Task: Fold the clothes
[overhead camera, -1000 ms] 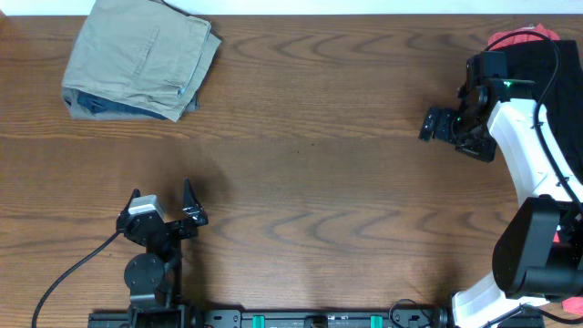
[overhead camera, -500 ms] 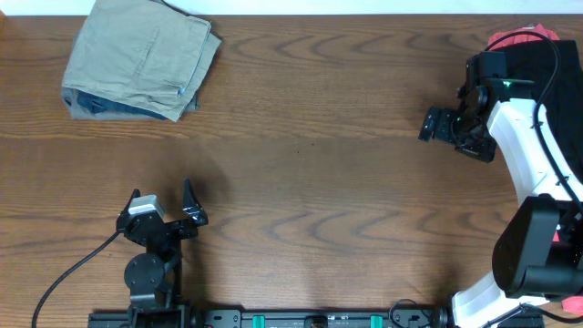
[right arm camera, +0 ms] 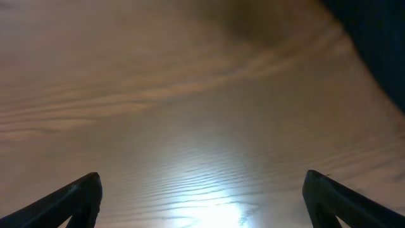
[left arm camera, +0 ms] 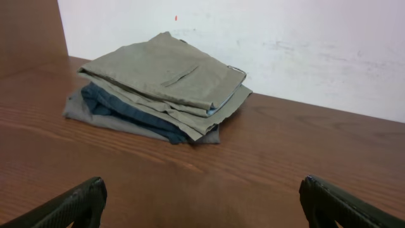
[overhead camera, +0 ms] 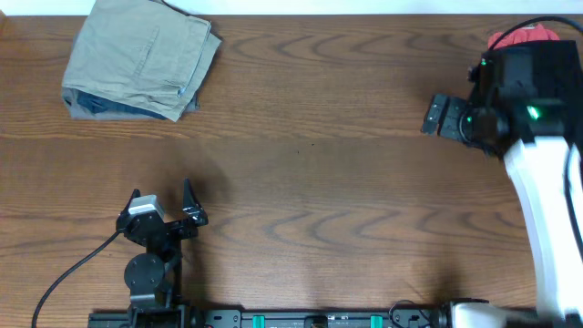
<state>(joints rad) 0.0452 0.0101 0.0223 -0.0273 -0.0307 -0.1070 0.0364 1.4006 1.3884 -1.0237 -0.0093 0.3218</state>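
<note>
My right end effector (overhead camera: 441, 117), wide and empty, sits just left of the red and dark clothes (overhead camera: 516, 37) at upper right, far nearer than my equally wide left end effector (overhead camera: 162, 197).

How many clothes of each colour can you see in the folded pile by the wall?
khaki layer: 1
blue denim layer: 1
grey layer: 1
Total: 3 colour layers. I cannot tell whether the khaki is one folded piece or two.
</note>
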